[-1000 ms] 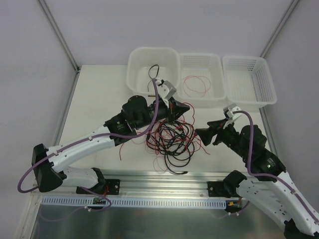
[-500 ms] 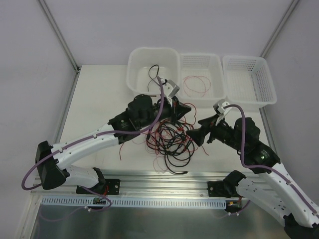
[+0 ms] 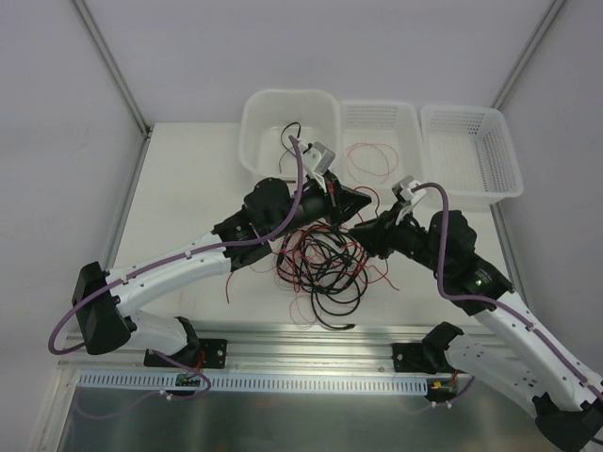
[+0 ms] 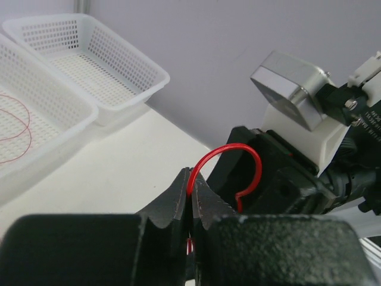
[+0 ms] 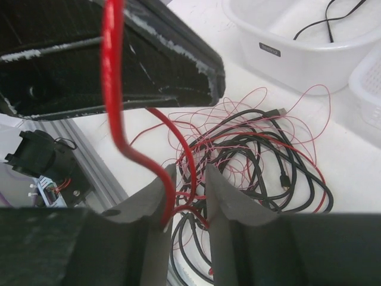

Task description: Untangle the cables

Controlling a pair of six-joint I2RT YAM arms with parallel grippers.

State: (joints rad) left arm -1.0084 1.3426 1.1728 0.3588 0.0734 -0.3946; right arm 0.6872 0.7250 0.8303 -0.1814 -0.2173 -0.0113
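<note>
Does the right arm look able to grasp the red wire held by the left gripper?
Probably yes. The red wire clamped in the left gripper runs between the open fingers of the right gripper; nothing blocks it.

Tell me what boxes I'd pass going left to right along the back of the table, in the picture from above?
Deep white plastic tub → shallow white plastic tray with small holes → white plastic mesh basket.
</note>
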